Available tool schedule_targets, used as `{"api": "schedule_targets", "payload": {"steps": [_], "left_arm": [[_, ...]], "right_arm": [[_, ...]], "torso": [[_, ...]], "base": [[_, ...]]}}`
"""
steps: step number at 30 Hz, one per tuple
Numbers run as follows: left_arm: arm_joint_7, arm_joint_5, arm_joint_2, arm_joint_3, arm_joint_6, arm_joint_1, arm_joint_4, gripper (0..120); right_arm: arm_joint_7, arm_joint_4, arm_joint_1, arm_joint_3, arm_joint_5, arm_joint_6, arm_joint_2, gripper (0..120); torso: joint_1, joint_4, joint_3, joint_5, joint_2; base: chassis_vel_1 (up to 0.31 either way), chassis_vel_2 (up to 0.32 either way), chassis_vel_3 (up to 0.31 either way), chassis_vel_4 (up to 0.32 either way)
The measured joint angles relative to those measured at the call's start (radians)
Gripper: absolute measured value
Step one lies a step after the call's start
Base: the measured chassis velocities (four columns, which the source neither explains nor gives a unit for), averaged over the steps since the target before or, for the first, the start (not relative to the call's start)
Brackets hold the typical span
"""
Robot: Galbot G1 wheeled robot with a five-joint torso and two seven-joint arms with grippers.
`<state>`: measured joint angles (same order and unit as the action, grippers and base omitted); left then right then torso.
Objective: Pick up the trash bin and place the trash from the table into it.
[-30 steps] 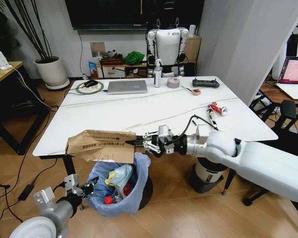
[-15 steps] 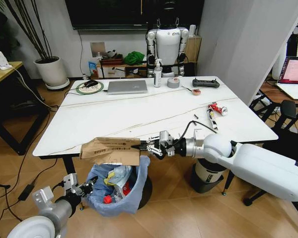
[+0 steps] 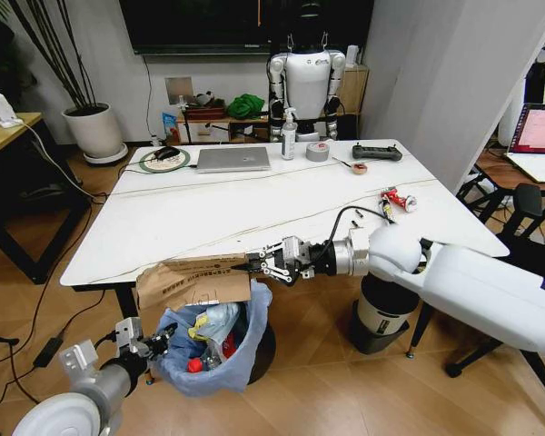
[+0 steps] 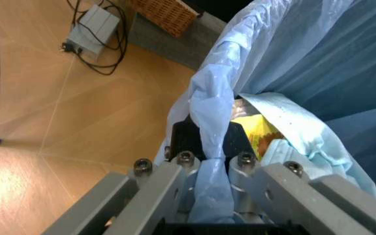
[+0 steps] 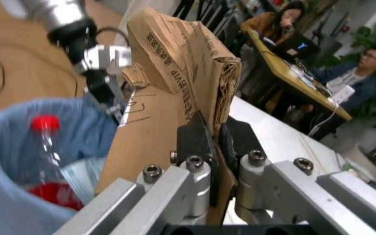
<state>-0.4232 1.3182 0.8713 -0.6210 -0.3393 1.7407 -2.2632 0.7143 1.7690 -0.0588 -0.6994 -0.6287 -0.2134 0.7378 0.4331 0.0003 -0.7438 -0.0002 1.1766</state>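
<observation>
Over the last second the right tool (image 3: pixel 253 265), clamped on the torn brown cardboard sheet (image 3: pixel 193 281), has dipped, tilting the sheet's far end toward the small round bin lined with crinkly light-blue plastic (image 3: pixel 250 356) just below. The left tool (image 3: pixel 161 343) keeps pinching the bag's rim beside the glossy white worktop (image 3: pixel 209 218). Release looks close.

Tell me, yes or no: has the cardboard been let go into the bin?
No, the right gripper is clamped on the cardboard, which hangs above the bin that the left gripper holds by its bag.
</observation>
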Motion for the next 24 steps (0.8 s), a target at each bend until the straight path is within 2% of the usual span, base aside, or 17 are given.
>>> {"api": "schedule_targets", "payload": {"steps": [1, 11, 17, 24], "left_arm": [[0.000, 0.000, 0.001, 0.001, 0.000, -0.001, 0.000, 0], [-0.001, 0.001, 0.004, 0.001, -0.001, -0.013, 0.010, 0], [-0.004, 0.009, -0.001, 0.003, -0.001, -0.026, 0.017, 0], [-0.006, 0.013, -0.006, 0.007, -0.002, -0.038, 0.028, 0]], "right_arm": [[0.026, -0.007, 0.016, 0.009, 0.045, -0.010, 0.004, 0], [0.118, -0.011, 0.092, 0.031, 0.176, -0.045, 0.003, 0], [0.197, -0.014, 0.112, 0.056, 0.344, -0.091, 0.010, 0], [0.234, -0.026, 0.129, 0.069, 0.405, -0.118, 0.016, 0]], "torso": [[0.000, 0.0000, 0.000, 0.0002, 0.000], [0.000, -0.0001, 0.000, 0.0001, 0.000], [0.000, -0.0001, 0.000, 0.0002, 0.000], [0.000, -0.0001, 0.000, 0.0003, 0.000]], "base": [[0.000, 0.000, 0.000, 0.000], [0.000, 0.000, 0.000, 0.000], [0.000, 0.000, 0.000, 0.000], [0.000, 0.000, 0.000, 0.000]]}}
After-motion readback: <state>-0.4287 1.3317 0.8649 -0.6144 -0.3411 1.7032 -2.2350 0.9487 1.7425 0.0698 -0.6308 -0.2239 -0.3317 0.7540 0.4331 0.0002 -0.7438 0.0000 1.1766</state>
